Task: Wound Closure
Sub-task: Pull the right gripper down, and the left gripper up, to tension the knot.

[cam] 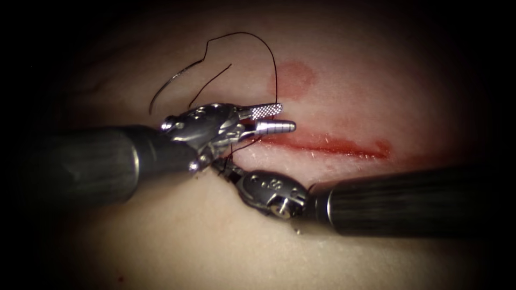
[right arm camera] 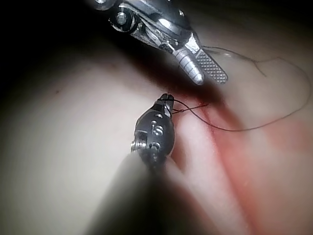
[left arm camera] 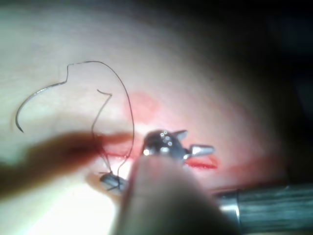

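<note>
The cut [cam: 333, 145] runs as a red line across the tissue [cam: 376, 96]. My left tool [cam: 287, 117] stands over the cut's left end with its jaws open and nothing between them. My right tool [cam: 224, 164] lies just below it, and its jaws [right arm camera: 166, 99] are shut on the thread close to the tissue. The curved needle [cam: 166, 86] lies free on the tissue up and left of the cut, held by neither tool. From its tail, the black thread [cam: 258, 40] arcs up and over, then drops past the left tool's upper jaw to the cut. In the left wrist view, the needle [left arm camera: 34, 98] rests flat.
A round red fluid stain [cam: 294, 78] marks the tissue above the cut. A short free thread end [cam: 212, 80] lies between the needle and the left tool. The two shafts [cam: 80, 161] [cam: 408, 201] cross the lower half of the endoscope view.
</note>
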`<state>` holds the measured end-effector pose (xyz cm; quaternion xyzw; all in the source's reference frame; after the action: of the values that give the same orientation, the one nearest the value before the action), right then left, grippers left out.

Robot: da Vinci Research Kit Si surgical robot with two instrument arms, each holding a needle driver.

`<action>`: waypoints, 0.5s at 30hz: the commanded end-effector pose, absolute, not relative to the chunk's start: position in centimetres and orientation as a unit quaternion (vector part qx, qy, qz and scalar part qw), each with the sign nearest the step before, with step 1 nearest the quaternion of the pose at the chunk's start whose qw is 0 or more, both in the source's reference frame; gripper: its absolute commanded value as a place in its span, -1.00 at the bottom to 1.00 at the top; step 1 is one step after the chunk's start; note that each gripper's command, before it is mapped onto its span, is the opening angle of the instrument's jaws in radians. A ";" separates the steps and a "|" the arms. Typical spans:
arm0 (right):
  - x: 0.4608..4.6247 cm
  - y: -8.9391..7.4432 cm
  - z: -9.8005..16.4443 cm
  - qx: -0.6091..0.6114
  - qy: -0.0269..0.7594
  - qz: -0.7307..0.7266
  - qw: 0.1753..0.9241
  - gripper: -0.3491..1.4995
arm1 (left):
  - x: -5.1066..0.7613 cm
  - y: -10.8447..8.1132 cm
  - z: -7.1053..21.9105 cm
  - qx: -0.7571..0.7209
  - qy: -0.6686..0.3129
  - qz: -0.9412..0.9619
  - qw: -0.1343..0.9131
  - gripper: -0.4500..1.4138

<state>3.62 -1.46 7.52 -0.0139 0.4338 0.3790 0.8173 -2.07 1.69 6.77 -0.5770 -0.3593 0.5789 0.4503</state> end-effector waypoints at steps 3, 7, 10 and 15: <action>3.67 -1.5 7.6 -0.012 0.434 0.378 0.817 -1.00 | -2.15 1.7 6.9 -0.574 -0.349 0.587 0.452 -0.01; 3.67 -1.5 7.6 -0.011 0.434 0.377 0.818 -1.00 | -2.12 1.8 7.1 -0.574 -0.335 0.593 0.454 -0.01; 3.67 -1.6 7.6 -0.011 0.433 0.377 0.819 -1.00 | -2.07 1.8 7.1 -0.572 -0.330 0.595 0.459 -0.01; 3.67 -1.6 7.6 -0.011 0.433 0.376 0.819 -1.00 | -2.04 1.8 7.3 -0.566 -0.304 0.621 0.449 0.02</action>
<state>3.62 -1.49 7.53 -0.0125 0.4331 0.3766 0.8188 -2.00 1.84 7.25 -0.5631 -0.3020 0.6258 0.4473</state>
